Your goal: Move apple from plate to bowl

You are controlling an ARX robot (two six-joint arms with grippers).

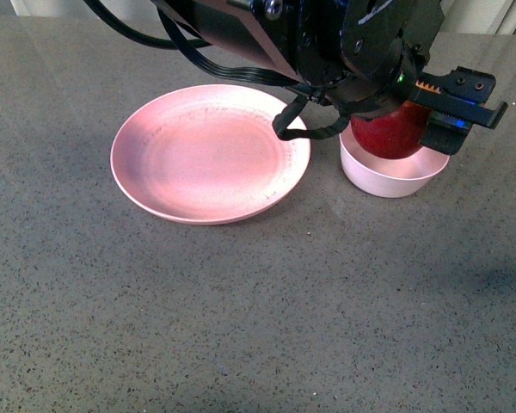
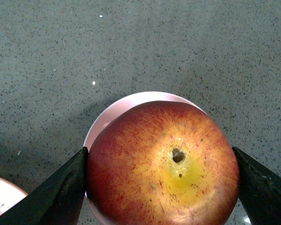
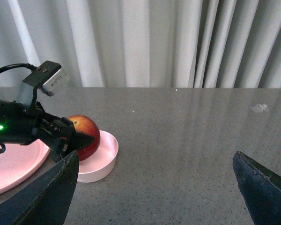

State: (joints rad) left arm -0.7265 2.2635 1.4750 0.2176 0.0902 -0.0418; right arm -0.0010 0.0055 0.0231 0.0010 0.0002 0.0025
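A grey, dark-speckled, stone-like desk [image 1: 241,327] carries a wide, shallow, glossy pale pink plate [image 1: 198,159] at left. Just beside it on the right stands a small, deep, smooth pinkish-white bowl [image 1: 387,182]. The round apple [image 1: 394,133], dark red with a yellow patch round its stem dimple, hangs at the bowl's mouth, clamped on both flanks by the black, wedge-shaped left jaws. The right jaws stand wide apart, holding nothing, above the desk to the bowl's right. Pleated pale curtains [image 3: 154,42] hang beyond.
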